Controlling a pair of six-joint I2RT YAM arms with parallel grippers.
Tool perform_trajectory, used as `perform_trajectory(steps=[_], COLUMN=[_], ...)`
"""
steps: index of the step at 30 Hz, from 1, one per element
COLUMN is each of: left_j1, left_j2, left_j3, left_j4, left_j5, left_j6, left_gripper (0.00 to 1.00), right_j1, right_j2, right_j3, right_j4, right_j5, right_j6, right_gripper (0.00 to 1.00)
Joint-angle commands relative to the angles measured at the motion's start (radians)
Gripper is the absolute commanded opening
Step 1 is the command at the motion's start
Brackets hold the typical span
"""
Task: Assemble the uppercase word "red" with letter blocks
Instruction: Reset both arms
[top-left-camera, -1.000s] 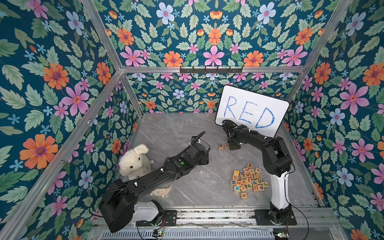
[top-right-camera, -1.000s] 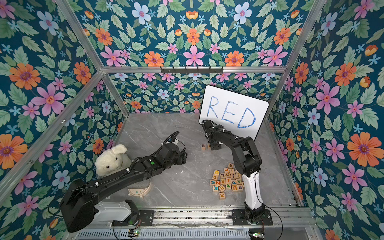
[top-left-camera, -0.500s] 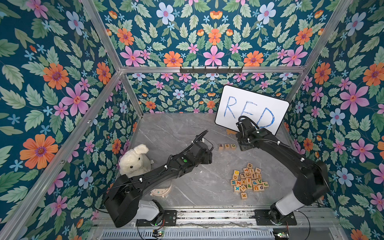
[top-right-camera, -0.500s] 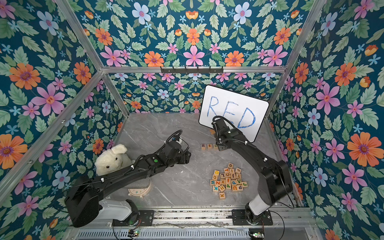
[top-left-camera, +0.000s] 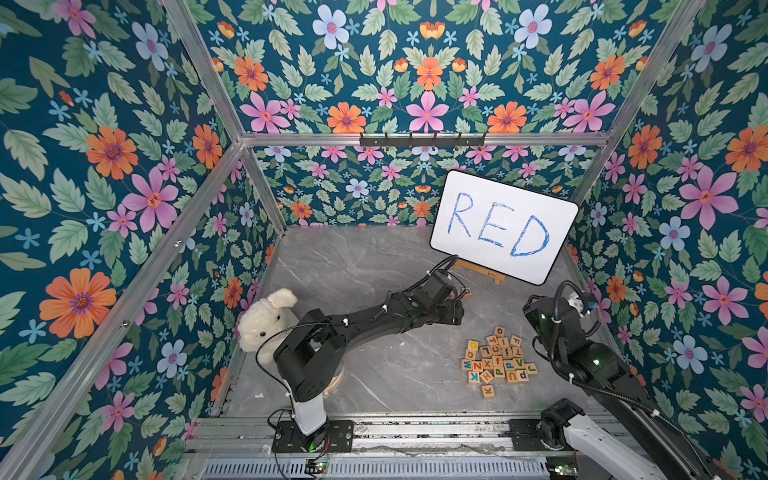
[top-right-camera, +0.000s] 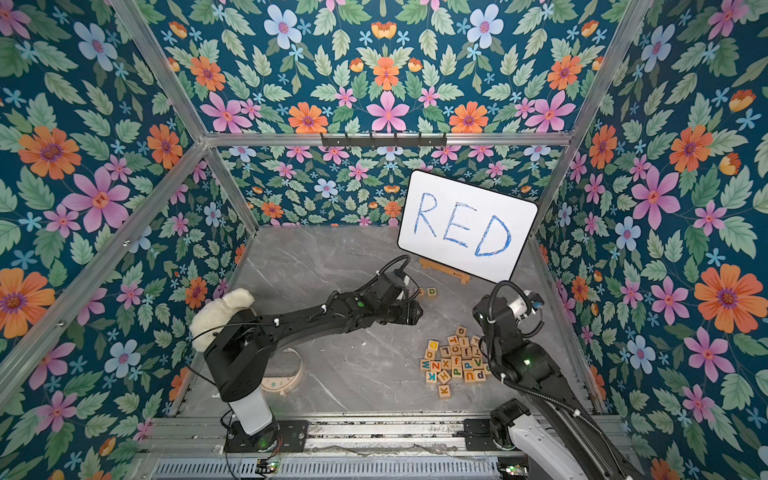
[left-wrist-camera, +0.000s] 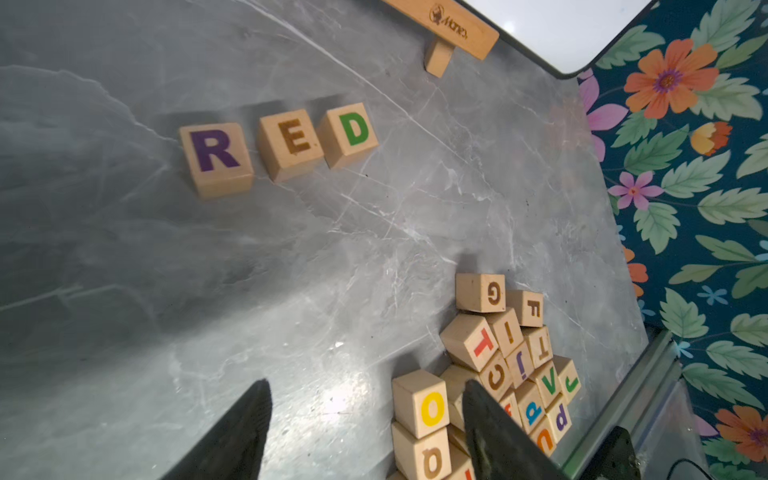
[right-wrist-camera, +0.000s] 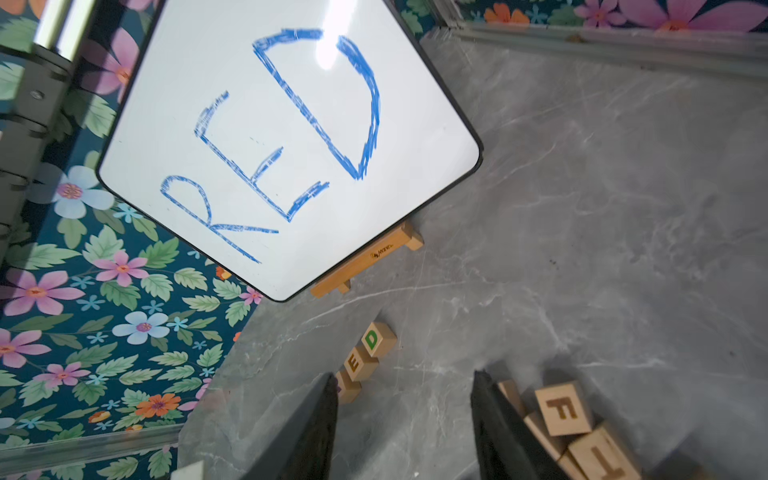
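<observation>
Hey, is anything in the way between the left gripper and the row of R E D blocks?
Nothing visible. In the left wrist view only bare table lies between the left gripper and the R block, E block and D block. The loose pile sits off to one side.

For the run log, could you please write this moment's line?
pale wooden R, E, D cubes: in row | left gripper: open | right gripper: open

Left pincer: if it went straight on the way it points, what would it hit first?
Probably bare grey tabletop; nothing lies between the open jaws of the left pincer. The yellow O block sits just beside that line, though depth is unclear.
</observation>
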Motion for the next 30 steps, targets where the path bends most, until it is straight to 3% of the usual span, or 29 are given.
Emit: perform_trajectory(steps=[1,11,15,18,22,27,30], left_j1=[-0.007,-0.01,-0.009,-0.01,-0.01,-0.01,-0.01], left_j2=[0.045,0.118,0.043,-0.029,-0.164,-0.375,-0.455], left_j3=[0.056,0.152,0.14,0.142,0.138,-0.016,-0.139], left_j4=[-0.058,-0.048,-0.026,-0.027,0.008,0.28,0.407], left_j5=[0.001,0.022,-0.085,-0.179,-0.269,-0.277,-0.368], left_j6=[-0.028,-0.056,-0.009,0.066,0.188,0.337,0.477], left_gripper=[0.75,0.78,0.83,0.88,0.96,0.99,0.99], right_j1=[0.0,-0.001,-0.001,-0.002,0.0,-0.002,-0.001], right_j2=[-0.077,-0.137,-0.136,-0.139,-0.143,-0.138,-0.136], right_j3=[-0.024,0.039,0.051,0.033,0.025,0.038,0.013], right_j4=[-0.014,-0.123,-0.112,-0.037,0.125,0.27,0.415], right_j5=[0.087,0.161,0.169,0.158,0.051,0.121,0.105], right_j6=[-0.079,-0.304,-0.361,-0.412,-0.64,-0.82,-0.968], right_gripper=[0.53,0.53,0.53,0.53,0.53,0.57,0.65])
